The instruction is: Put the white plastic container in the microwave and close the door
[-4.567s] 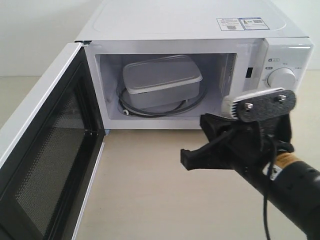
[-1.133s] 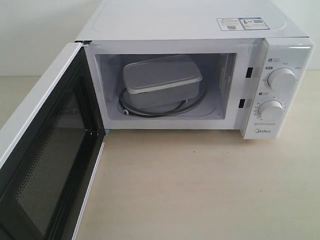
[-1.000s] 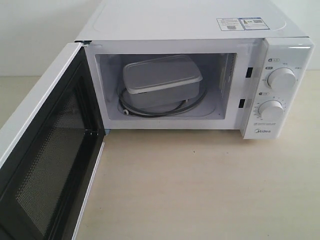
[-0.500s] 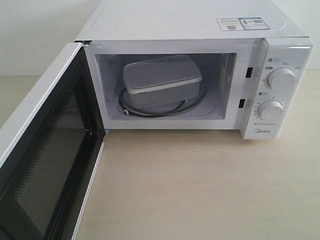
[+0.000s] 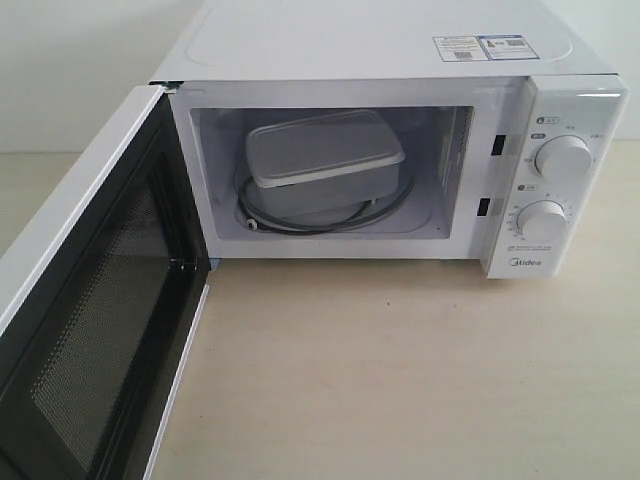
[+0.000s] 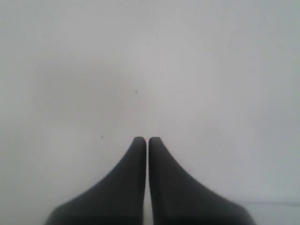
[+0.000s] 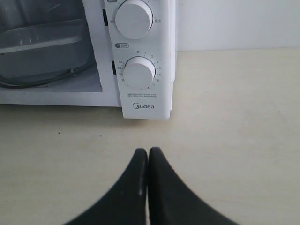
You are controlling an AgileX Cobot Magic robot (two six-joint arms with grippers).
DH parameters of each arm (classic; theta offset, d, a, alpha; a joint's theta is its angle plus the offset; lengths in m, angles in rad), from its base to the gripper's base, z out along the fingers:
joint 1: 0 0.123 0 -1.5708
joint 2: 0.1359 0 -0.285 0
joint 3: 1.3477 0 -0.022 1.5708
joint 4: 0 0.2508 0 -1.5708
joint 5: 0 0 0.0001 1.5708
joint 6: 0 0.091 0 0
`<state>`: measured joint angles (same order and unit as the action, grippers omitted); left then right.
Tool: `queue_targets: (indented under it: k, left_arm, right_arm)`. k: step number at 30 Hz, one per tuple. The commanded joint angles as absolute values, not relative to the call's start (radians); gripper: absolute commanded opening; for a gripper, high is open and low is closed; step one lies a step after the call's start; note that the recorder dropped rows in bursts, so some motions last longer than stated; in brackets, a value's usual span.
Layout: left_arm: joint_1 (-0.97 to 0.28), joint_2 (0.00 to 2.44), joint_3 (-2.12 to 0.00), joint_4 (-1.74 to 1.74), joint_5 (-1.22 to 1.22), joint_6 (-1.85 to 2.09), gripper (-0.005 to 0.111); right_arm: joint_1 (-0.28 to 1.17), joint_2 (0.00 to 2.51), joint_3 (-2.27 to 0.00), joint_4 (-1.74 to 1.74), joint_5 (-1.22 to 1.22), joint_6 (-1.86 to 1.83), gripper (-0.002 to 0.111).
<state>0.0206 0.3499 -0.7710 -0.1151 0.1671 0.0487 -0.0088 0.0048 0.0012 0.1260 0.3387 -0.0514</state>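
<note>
**Container sits in the microwave, door hangs open**

The white plastic container [image 5: 325, 160] rests inside the microwave [image 5: 380, 40], lid on, on the glass turntable [image 5: 392, 205] and turned at a slight angle to the cavity walls. The door [image 5: 90, 330] stands swung wide on its left-hand hinge, its black mesh inner face turned toward the worktop [image 5: 400, 370]. Two round dials [image 5: 562, 158] sit one above the other on the right-hand panel, and stickers [image 5: 480, 47] lie on the top.

In the left wrist view, the left fingers [image 6: 140, 146] are pressed together, holding nothing, over a plain pale surface. In the right wrist view, the right fingers [image 7: 141, 158] are likewise pressed together and empty, over the worktop and facing the dial panel, well apart from it.
</note>
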Motion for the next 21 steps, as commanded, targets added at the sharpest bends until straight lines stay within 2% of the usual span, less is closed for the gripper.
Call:
queue_targets:
  k: [1,4,6,8,16,21]
  left_arm:
    - [0.015,0.356,-0.780,-0.116,0.109,0.054,0.004]
    - [0.015,0.356,-0.780,-0.116,0.225,0.054,0.004]
    - [0.015,0.368,-0.793,-0.116,0.389,0.054,0.004]
    - [0.015,0.411,-0.837,-0.116,0.608,0.054,0.004]
    - [0.015,0.677,-1.061,-0.143,1.159,0.054,0.004]
    - [0.015,0.823,-1.093,-0.237,1.221,0.073,0.004]
  right_arm:
    - [-0.011,0.000,0.000,0.124,0.334,-0.054,0.000]
    - [-0.011,0.000,0.000,0.124,0.334,-0.054,0.000]
    - [-0.011,0.000,0.000,0.124,0.334,-0.054,0.000]
    - [-0.011,0.000,0.000,0.124,0.334,-0.054,0.000]
    - [-0.011,0.000,0.000,0.124,0.334,-0.054,0.000]
    - [-0.011,0.000,0.000,0.124,0.334,-0.054,0.000]
